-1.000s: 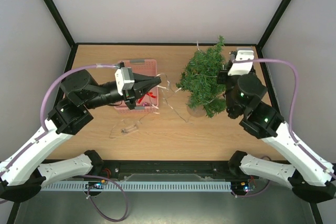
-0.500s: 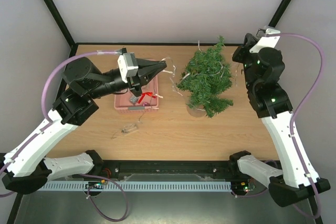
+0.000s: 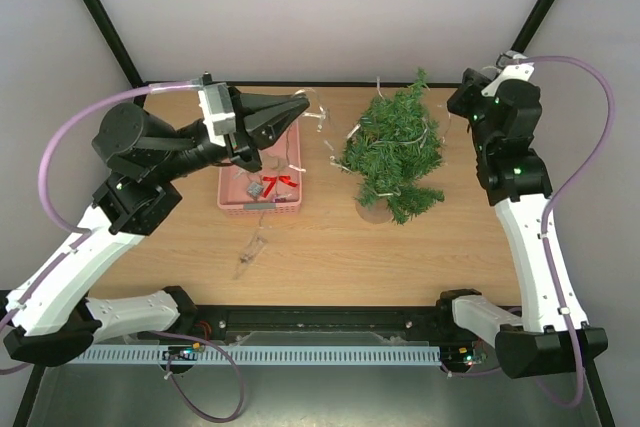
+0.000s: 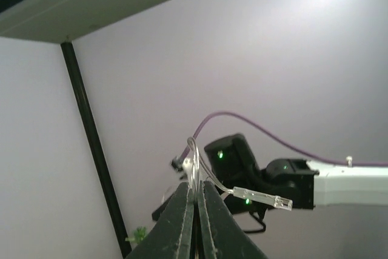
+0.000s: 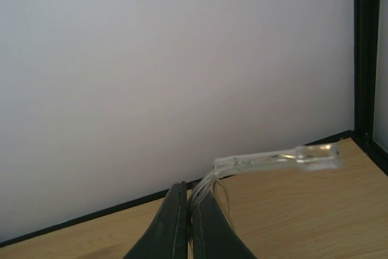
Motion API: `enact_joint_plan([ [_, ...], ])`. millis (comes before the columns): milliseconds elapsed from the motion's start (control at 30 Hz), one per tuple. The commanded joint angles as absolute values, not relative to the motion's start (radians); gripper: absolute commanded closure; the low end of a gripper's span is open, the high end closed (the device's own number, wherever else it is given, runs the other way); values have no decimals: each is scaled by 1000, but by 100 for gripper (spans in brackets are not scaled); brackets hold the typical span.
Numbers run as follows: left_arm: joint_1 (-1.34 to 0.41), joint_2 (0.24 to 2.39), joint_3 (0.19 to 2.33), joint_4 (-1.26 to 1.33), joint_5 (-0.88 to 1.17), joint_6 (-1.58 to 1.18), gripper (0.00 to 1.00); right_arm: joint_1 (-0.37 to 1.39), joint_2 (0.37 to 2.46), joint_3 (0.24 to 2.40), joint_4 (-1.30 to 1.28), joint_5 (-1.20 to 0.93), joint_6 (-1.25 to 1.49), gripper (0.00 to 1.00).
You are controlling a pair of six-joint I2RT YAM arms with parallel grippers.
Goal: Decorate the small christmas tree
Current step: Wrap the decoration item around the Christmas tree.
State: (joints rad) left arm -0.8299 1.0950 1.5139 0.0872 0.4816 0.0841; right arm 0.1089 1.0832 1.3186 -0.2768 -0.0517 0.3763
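1. The worktop (image 3: 330, 267) is boxed in by pale walls and black corner posts. The widest bare wood is the near strip at 6 o'clock. The far edge at 12 o'clock runs close behind the tree's tip.
2. The small christmas tree (image 3: 392, 152) stands at about 2 o'clock from the worktop's centre on its pale base (image 3: 374, 211), with the right arm (image 3: 515, 167) rising near it at 3 o'clock. I judge it light and top-heavy, with springy branches that give under a push, so a sideways tug could slide or tip it. If it must be steadied, hold low at the trunk or base, never the branch tips.
3. The pink basket (image 3: 260, 211) sits at 9 to 10 o'clock, apart from the tree, with a red bow (image 3: 283, 183) inside. The lane between the two is narrow and crossed by wire.
4. The light string (image 5: 276, 158) is thin clear wire with small clear bulbs — limp, snag-prone, probably fragile at the bulbs. It runs from one claw over the branches to the other, with a slack tail on the wood at 7 o'clock (grip the wire, not the bulbs).
5. The left claw (image 4: 195, 187) is clenched on the wire, raised above the basket's far end.
6. The right claw (image 5: 187, 187) is likewise clenched on the wire, high at the tree's 2 o'clock — close to the corner post.
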Motion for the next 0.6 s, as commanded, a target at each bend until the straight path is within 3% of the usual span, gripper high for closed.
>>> enact_joint_plan([
  [0, -826, 1115, 1562, 197, 528, 43, 98, 104, 1108, 1309, -264, -87, 371, 98],
  [467, -826, 1165, 1653, 292, 603, -26, 98, 103, 1150, 1263, -308, -35, 308, 98],
  [567, -826, 1157, 1630, 280, 607, -29, 98, 102, 1145, 1244, -348, -47, 305, 93],
])
